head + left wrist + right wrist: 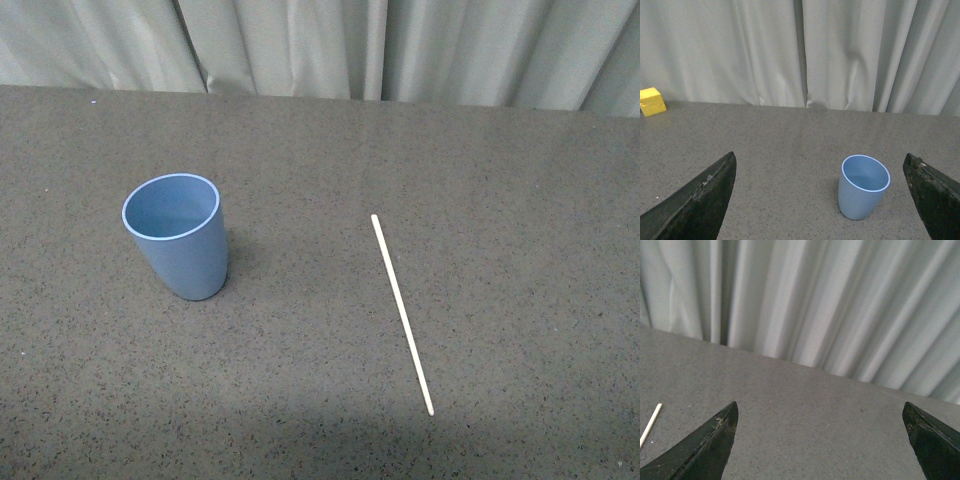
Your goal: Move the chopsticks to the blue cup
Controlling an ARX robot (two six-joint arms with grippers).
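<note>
The blue cup [180,238] stands upright and empty on the grey table, left of centre in the front view. To its right the chopsticks [402,312], one thin pale stick, lie flat and slant toward the near right. Neither arm shows in the front view. In the left wrist view the cup [863,187] sits ahead of my left gripper [820,200], nearer one dark finger [935,195], and the jaws stand wide apart and open. My right gripper [820,440] is open over bare table, with one end of the chopsticks [651,425] at the frame's edge.
Pale pleated curtains [320,45] hang along the table's far edge. A small yellow block [652,101] sits near the far edge of the table in the left wrist view. The speckled grey tabletop [520,180] spreads around both objects.
</note>
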